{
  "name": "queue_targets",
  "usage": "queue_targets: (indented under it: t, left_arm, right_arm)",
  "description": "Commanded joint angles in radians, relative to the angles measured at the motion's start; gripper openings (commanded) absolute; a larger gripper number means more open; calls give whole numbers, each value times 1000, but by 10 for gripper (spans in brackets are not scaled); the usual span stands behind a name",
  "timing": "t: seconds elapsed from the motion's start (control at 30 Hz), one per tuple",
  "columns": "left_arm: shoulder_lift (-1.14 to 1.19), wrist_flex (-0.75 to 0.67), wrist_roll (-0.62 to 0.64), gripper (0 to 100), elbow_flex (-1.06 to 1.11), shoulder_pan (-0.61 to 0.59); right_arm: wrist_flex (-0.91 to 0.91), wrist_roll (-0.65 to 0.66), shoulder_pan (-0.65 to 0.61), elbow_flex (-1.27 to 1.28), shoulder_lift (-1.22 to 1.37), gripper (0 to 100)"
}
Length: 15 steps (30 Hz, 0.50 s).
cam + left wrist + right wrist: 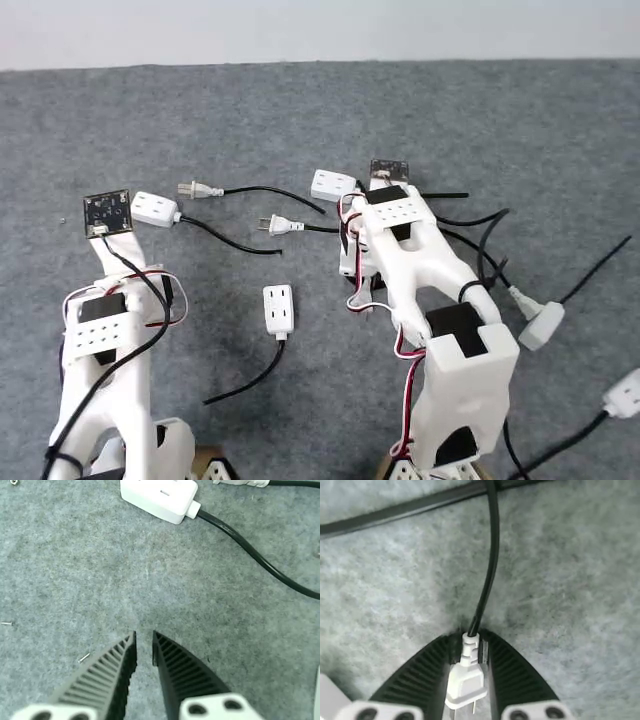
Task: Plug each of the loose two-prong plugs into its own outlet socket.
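Observation:
My right gripper (468, 641) is shut on a white two-prong plug (465, 680); its black cord (490, 565) runs away over the grey carpet. A white corner of an outlet socket (327, 695) shows beside the fingers. From above, three white sockets lie on the carpet: one (155, 208) by the left arm's wrist, one (333, 184) beside the right arm's wrist, one (278, 308) between the arms. Two loose plugs (200, 189) (280, 226) lie between the far sockets. My left gripper (144, 640) hovers over bare carpet near a socket (159, 496), fingers almost together with nothing between them.
Black cords (240, 240) wind across the carpet between the arms. To the right of the right arm lie a grey-white adapter (540, 322), another white piece (625, 392) and more cords. Small screws (84, 657) lie near my left fingers.

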Motion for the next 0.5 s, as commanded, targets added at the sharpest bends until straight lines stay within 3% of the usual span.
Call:
queue_targets:
  t: [0.0,0.23,0.47]
  left_arm:
    - [-20,-15,-11,51,-4,2]
    - [-20,-15,-11,51,-4,2]
    - [-20,-15,-11,51,-4,3]
  right_arm:
    - [81,103,-15,-23,-81,8]
    - [272,460,18,86,-314,8]
    - [254,830,197,163,-386,8]
